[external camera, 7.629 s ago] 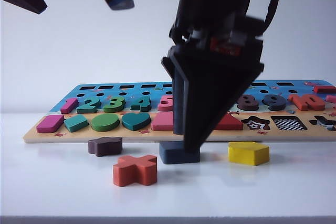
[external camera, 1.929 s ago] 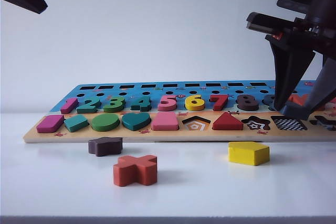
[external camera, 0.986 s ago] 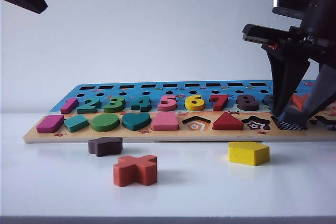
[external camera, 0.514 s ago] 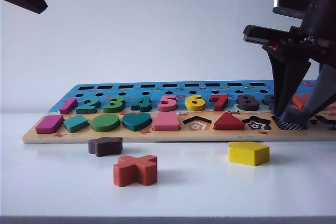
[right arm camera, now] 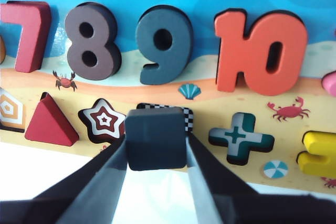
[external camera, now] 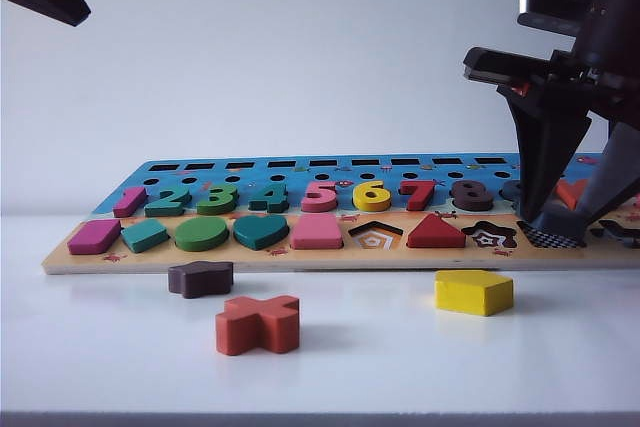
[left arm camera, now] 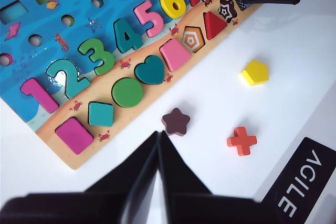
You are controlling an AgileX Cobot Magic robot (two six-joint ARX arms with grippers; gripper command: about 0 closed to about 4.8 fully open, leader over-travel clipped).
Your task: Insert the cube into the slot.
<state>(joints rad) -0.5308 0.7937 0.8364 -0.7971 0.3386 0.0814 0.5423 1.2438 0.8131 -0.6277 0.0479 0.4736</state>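
The cube (right arm camera: 156,137), a dark navy square block, sits between the fingers of my right gripper (right arm camera: 156,143), which is shut on it. It hangs over the slot (right arm camera: 187,116); only a checkered strip shows past its far edge and one side. Whether it rests in the slot I cannot tell. In the exterior view the right gripper (external camera: 568,217) points down at the board's right end, with the cube (external camera: 560,220) at its tips on the slot (external camera: 545,238). My left gripper (left arm camera: 159,135) is shut and empty, above the table near the star block.
The wooden puzzle board (external camera: 250,258) carries numbers and shapes, with star and cross cutouts on either side of the slot. Loose in front of it lie a dark star block (external camera: 200,278), an orange cross (external camera: 258,324) and a yellow pentagon (external camera: 474,292).
The right gripper lifted the cube off the table in front of the board and carried it right to the checkered slot. Over the last second it has held still. The left arm is unmoved.
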